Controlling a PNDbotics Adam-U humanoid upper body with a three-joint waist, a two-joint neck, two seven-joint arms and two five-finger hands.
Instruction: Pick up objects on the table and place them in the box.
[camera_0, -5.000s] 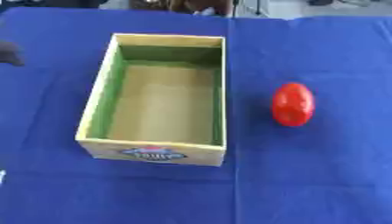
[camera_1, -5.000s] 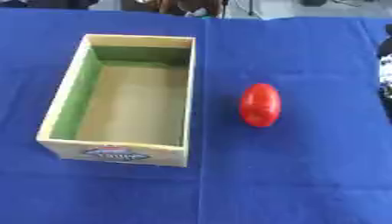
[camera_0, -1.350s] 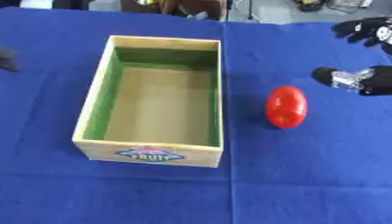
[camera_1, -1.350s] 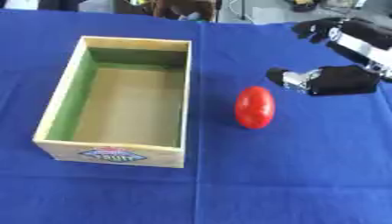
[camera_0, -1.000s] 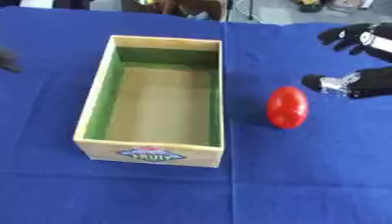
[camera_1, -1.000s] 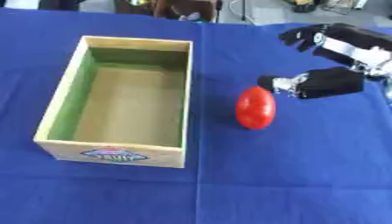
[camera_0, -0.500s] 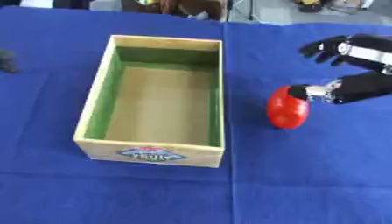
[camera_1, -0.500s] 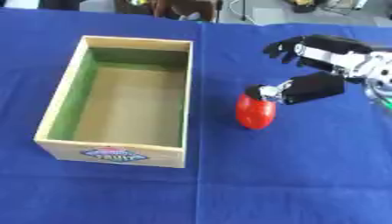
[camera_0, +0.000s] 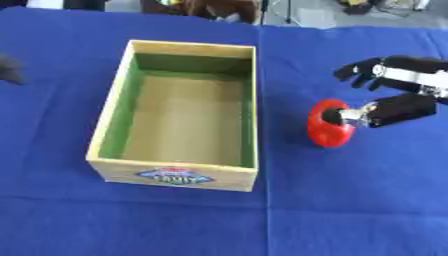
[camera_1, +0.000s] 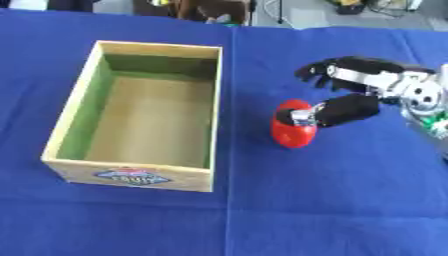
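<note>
One red object (camera_1: 293, 131) lies right of the box (camera_1: 66, 119), toward the table's right edge. Right hand (camera_1: 354, 92) open, thumb hovering over it; close the fingers around it before lifting.

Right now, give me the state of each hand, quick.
Right hand: open, thumb hovering over the red egg-shaped object, fingers spread above it.
Left hand: not in view.

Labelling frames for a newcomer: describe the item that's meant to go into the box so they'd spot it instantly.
Start at the open wooden box on the blue cloth. Just to its right lies a small red egg-shaped object, with the right hand reaching in and its thumb hovering over it. It is the only red, loose thing on the cloth.
</note>
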